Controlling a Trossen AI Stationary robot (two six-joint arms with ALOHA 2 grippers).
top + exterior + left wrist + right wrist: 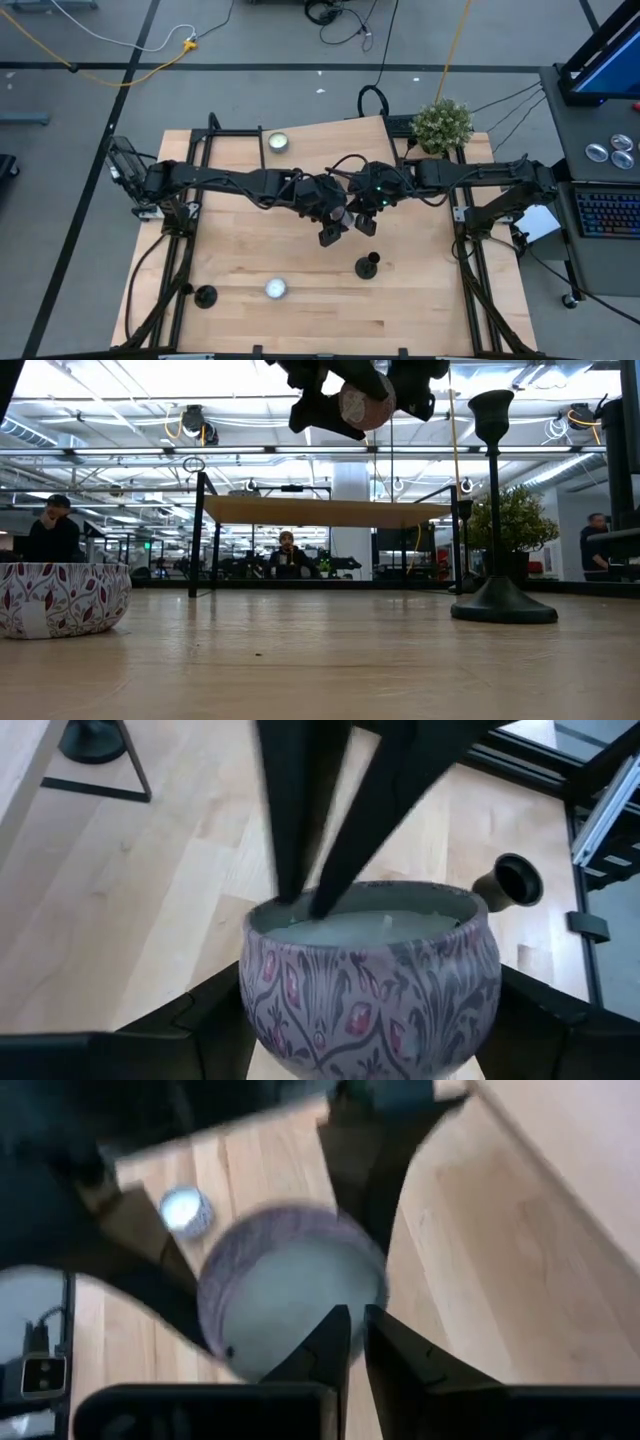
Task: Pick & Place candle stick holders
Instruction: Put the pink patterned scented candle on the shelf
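Note:
A patterned candle bowl [370, 990] hangs high above the table's middle, between both grippers. My left gripper [330, 232] is closed on its sides. My right gripper [355, 1330] meets its rim from the other side. One black candle stick holder [368, 265] stands on its round base just near of the grippers. It also shows in the left wrist view [512, 880] and in the low view [495, 510]. Another candle stick holder [205, 295] stands at the near left. My left gripper pinches the bowl's round wall [250, 1010] between its two fingers, one on each opposite side. The fingers slant down from the table's left. The bowl is tipped, its open top toward my right gripper, lifted clear of the table. My right gripper has its two fingertips [290, 870] close together on the bowl's rim [275, 912], on the side away from my left wrist. The fingers slant down from the table's right. Whether one tip stands inside the rim, I cannot tell.
A second candle bowl [276, 289] rests near the front edge and shows large in the low view [60, 600]. A third candle bowl [277, 142] sits at the far edge. A potted plant [442, 125] stands at the far right corner. People sit in the room behind.

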